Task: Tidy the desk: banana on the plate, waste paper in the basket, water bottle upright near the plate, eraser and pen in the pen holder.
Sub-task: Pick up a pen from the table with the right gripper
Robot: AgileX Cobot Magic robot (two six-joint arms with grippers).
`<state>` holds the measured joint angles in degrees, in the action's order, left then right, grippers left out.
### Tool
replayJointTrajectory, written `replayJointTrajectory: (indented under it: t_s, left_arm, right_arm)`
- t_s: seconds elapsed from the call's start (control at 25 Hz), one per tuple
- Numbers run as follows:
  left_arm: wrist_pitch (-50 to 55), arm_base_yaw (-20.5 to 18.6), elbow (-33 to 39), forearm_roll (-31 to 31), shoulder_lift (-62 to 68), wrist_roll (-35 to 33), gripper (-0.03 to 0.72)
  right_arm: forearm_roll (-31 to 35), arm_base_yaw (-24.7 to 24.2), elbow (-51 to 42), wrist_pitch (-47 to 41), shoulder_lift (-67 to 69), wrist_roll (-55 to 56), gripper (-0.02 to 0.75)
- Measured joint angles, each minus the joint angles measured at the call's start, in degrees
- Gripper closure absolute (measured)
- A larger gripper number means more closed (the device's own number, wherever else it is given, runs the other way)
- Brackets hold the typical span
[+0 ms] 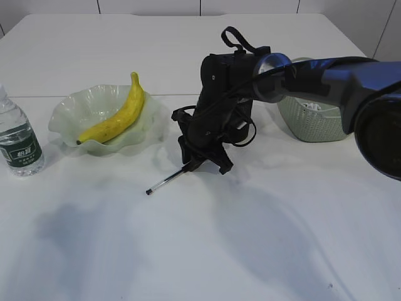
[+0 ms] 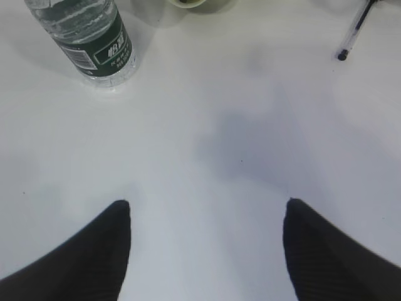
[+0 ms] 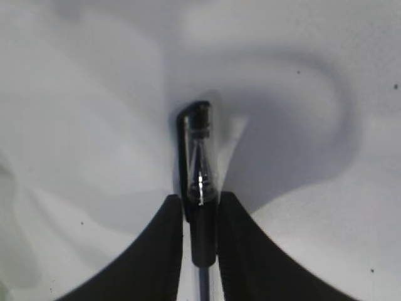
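Observation:
A yellow banana (image 1: 116,115) lies on the pale green plate (image 1: 67,115) at the left. A water bottle (image 1: 18,139) stands upright left of the plate; it also shows in the left wrist view (image 2: 84,39). My right gripper (image 1: 202,162) is shut on a black pen (image 1: 164,182) at the table's middle, the pen's far end near the tabletop. In the right wrist view the pen (image 3: 200,169) sits clamped between the fingers (image 3: 200,204). My left gripper (image 2: 207,213) is open and empty above bare table. Waste paper shows in the basket; eraser and pen holder are not clearly visible.
A pale green basket (image 1: 312,119) stands at the right behind my right arm. The pen's tip (image 2: 353,39) shows at the top right of the left wrist view. The table is white.

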<state>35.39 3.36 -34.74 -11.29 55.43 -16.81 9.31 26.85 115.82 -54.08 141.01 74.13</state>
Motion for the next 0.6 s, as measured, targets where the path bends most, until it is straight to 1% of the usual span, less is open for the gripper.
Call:
replayJointTrajectory:
  t_s: [0.44, 0.48, 0.6]
  left_arm:
    - [0.10, 0.00, 0.00, 0.00, 0.00, 0.00, 0.151]
    - [0.10, 0.00, 0.00, 0.00, 0.00, 0.00, 0.151]
    - [0.10, 0.00, 0.00, 0.00, 0.00, 0.00, 0.151]
  right_arm:
    - [-0.29, 0.06, 0.00, -0.32, 0.00, -1.83, 0.585]
    - [-0.45, 0.06, 0.00, -0.57, 0.00, -1.97, 0.594]
    - [-0.83, 0.14, 0.11, -1.08, 0.00, -3.07, 0.656]
